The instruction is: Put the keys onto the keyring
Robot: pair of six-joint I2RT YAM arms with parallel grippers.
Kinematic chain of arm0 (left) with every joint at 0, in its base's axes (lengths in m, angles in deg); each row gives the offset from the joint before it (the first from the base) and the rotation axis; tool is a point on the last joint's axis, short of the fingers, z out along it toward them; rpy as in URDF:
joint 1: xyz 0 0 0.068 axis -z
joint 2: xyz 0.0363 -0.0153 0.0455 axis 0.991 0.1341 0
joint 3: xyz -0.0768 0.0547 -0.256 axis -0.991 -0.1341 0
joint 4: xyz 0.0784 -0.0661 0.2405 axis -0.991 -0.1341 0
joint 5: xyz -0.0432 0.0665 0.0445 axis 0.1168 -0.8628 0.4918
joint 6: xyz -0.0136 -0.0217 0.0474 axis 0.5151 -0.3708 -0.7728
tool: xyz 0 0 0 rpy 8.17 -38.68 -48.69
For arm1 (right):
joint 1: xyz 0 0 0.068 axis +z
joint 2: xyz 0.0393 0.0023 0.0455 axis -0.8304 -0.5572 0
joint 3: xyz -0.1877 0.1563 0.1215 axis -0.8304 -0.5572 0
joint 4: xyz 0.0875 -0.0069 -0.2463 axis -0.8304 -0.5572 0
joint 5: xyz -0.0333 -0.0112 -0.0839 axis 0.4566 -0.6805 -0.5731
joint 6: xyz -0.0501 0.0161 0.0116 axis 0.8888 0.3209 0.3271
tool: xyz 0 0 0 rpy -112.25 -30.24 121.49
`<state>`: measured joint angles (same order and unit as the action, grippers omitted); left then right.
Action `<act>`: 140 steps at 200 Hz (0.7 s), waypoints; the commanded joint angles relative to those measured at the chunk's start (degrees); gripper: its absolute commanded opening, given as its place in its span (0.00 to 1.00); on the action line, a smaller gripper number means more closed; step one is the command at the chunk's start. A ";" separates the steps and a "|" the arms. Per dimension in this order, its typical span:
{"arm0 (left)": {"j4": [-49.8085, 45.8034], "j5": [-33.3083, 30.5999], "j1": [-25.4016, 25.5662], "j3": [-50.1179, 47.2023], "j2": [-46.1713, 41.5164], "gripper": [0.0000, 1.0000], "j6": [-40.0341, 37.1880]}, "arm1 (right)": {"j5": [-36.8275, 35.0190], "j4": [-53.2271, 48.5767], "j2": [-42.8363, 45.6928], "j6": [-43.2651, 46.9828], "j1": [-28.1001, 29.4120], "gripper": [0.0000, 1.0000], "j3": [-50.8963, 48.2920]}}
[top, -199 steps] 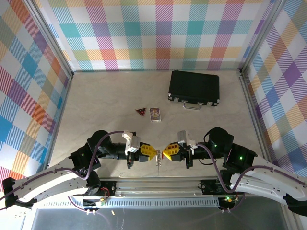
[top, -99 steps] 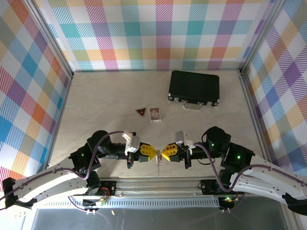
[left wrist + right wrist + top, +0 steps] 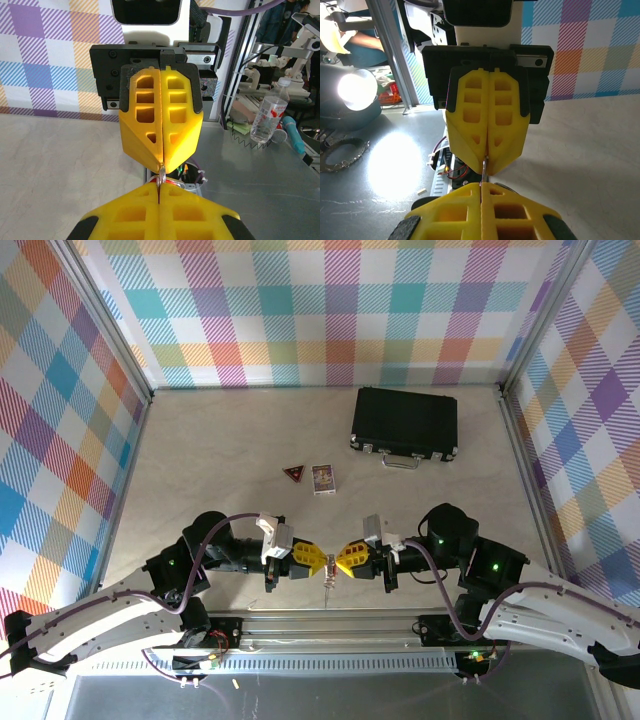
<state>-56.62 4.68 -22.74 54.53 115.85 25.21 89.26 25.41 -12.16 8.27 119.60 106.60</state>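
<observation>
Left gripper [image 3: 320,561] and right gripper [image 3: 341,561], both of hollow-ribbed yellow plastic, meet tip to tip over the near edge of the marbled table [image 3: 220,460]. Each is pressed together, pinching the thin silver keyring [image 3: 329,583], which dangles between them.

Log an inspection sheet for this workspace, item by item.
Surface: beige tabletop, nothing spilled.
Job's things: keyring, silver loop pinched between the fingertips; key too small to tell.
Clutter: black case, triangular badge, small card box, all beyond the arms.
Grippers: left gripper shut on keyring; right gripper shut, tip to tip with it.
Cables: purple cable looped over each arm, not snagged.
Surroundings: plaid walls; plastic bottle off the table.
</observation>
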 commanded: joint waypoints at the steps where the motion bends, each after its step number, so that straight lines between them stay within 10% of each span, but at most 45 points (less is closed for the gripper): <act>1: 0.83 -0.34 -0.05 2.38 -0.26 0.00 -0.25 | 2.69 0.00 -0.04 1.73 0.41 0.00 0.51; 140: -0.54 -1.96 -0.05 2.82 0.00 0.00 -0.25 | 2.03 -3.38 -0.33 6.42 0.70 0.00 1.40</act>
<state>-59.33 4.44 -22.74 54.94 115.92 25.21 89.70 23.14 -12.77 12.71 119.60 106.62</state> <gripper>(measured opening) 0.063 0.056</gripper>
